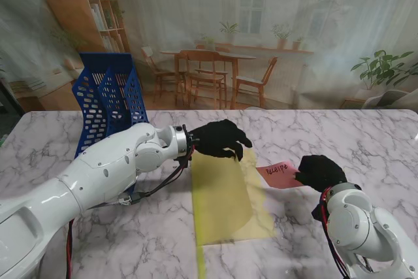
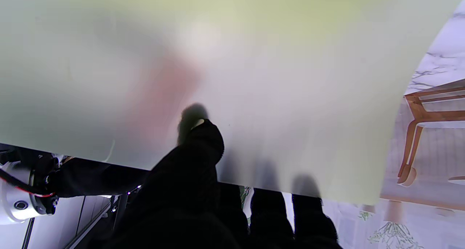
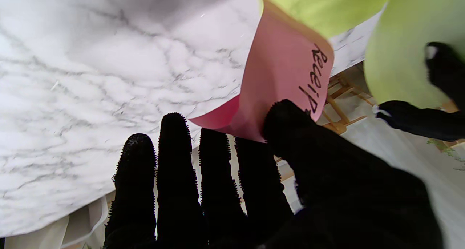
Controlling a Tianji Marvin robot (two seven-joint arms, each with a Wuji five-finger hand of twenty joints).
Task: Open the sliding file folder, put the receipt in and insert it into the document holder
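Left hand [image 1: 219,139], black-gloved, arm reaching across, pinches the far edge of the translucent yellow-green folder [image 1: 222,194] lying mid-table, lifting its top sheet. Right hand [image 1: 319,172] grips the pink paper receipt [image 1: 279,174], thumb over fingers, just right of the folder. Blue mesh plastic holder [image 1: 108,99] far left on the marble table [image 1: 366,142].

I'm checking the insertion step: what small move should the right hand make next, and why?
Probably slide the receipt farther left into the folder. The left hand holds the top sheet lifted, and the right hand pinches the receipt with its leading edge still outside that sheet.
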